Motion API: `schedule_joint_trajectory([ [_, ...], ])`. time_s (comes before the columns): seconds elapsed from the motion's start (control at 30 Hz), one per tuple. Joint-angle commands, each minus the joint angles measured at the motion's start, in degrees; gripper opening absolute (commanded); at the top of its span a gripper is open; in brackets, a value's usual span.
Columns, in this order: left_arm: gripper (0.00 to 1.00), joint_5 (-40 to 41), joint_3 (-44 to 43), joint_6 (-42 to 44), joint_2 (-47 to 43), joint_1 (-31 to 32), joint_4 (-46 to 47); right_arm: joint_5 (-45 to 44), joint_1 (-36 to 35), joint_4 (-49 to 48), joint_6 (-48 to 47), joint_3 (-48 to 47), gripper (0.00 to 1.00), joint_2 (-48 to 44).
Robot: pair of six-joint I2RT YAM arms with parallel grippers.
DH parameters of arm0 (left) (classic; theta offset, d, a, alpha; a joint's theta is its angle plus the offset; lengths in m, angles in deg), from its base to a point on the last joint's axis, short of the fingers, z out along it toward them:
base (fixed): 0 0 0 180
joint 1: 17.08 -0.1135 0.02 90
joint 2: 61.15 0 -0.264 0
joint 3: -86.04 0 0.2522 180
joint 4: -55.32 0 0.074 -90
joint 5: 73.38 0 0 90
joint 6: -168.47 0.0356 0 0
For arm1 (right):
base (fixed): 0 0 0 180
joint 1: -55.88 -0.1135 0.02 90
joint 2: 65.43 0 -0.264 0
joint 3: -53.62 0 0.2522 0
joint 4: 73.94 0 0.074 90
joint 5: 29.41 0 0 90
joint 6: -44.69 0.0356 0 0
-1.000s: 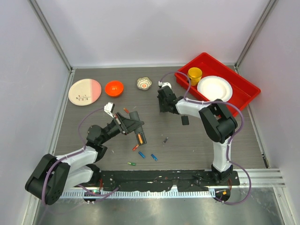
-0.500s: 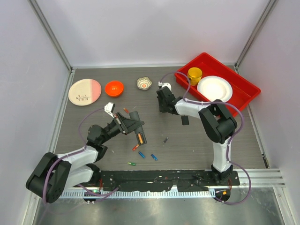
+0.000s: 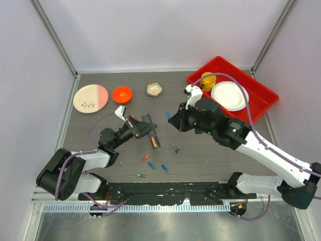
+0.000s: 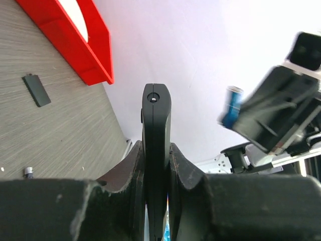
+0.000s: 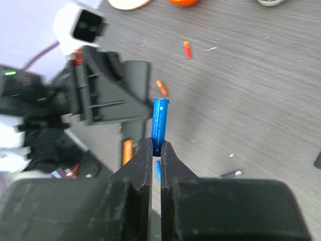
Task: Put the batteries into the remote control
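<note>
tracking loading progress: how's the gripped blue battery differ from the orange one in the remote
The blue battery is pinched by one end in the right gripper; the orange battery lies in the remote control in the left gripper. The blue battery pokes out free; the orange battery runs along the remote control. Both are slim cylinders.
</note>
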Motion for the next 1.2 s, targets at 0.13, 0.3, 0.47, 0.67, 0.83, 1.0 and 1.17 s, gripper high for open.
schedule_joint_trajectory([
  [0.13,0.0,6.6,-2.8,-0.2,8.8,4.4,13.8,19.6,-0.5,15.3,4.9,-4.0,0.01,-0.6],
  [0.3,0.0,12.2,-3.1,1.6,12.3,8.4,15.6,22.3,-0.7,19.2,5.0,-4.3,0.01,2.9],
  [0.47,0.0,13.8,-3.2,3.0,12.2,9.8,15.6,23.3,-0.6,21.3,5.1,-3.9,0.01,4.4],
  [0.67,0.0,13.1,-3.4,2.8,11.7,9.8,15.6,22.8,-0.7,20.1,5.7,-0.3,0.01,5.5],
  [0.83,0.0,13.1,-3.9,1.9,12.0,9.9,15.6,20.8,-0.6,18.0,7.4,0.6,0.01,6.3],
  [1.0,0.0,13.5,-3.6,1.7,11.5,10.1,15.6,20.1,-0.6,15.2,8.9,1.1,0.01,7.0],
  [1.17,0.0,13.6,-3.4,1.7,10.9,10.2,15.6,19.5,-0.7,13.7,10.2,1.7,0.01,7.6],
])
